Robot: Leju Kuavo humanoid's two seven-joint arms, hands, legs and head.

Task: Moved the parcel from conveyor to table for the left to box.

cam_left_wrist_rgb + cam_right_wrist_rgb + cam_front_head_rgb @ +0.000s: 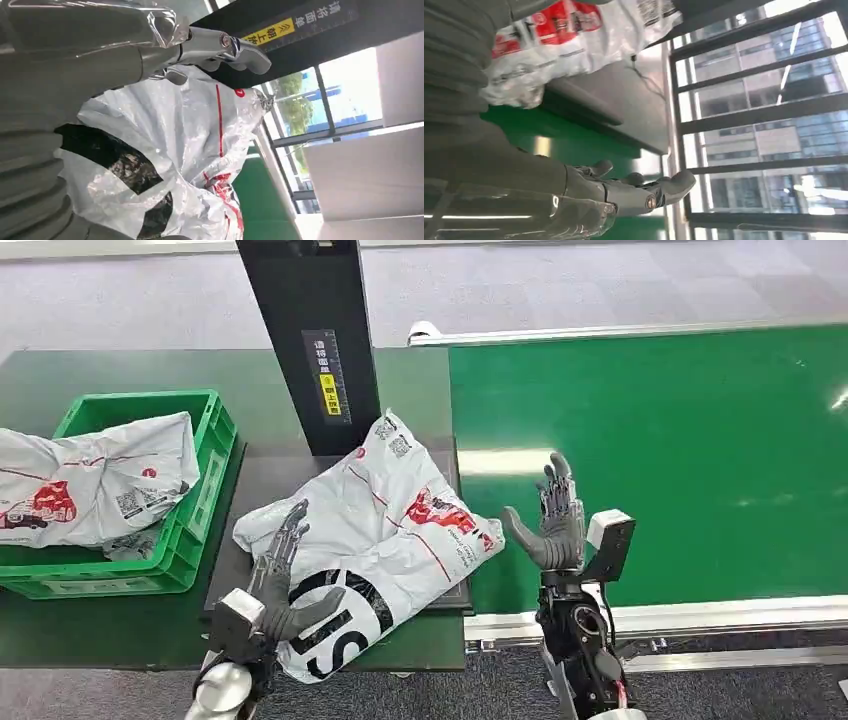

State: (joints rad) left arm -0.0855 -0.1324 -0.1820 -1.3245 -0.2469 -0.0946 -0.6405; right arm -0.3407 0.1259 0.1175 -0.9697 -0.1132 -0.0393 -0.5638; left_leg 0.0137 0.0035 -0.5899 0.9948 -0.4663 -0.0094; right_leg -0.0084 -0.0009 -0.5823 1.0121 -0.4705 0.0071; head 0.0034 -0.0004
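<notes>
A white plastic parcel (375, 540) with red and black print lies on the dark table (130, 630), between the green crate and the conveyor. My left hand (283, 580) sits at its near left edge, fingers spread flat against the bag and thumb on the black print; it holds nothing. In the left wrist view the parcel (170, 145) bulges right beside the left hand (200, 47). My right hand (552, 520) stands open over the green conveyor belt (680, 460), just right of the parcel and apart from it. The right wrist view shows the parcel (564, 40) beyond the right hand (624, 192).
A green crate (190, 500) at the left holds another white parcel (90, 480). A black post (315, 340) with a yellow label rises right behind the parcel. The conveyor's metal rail (680, 615) runs along its near edge.
</notes>
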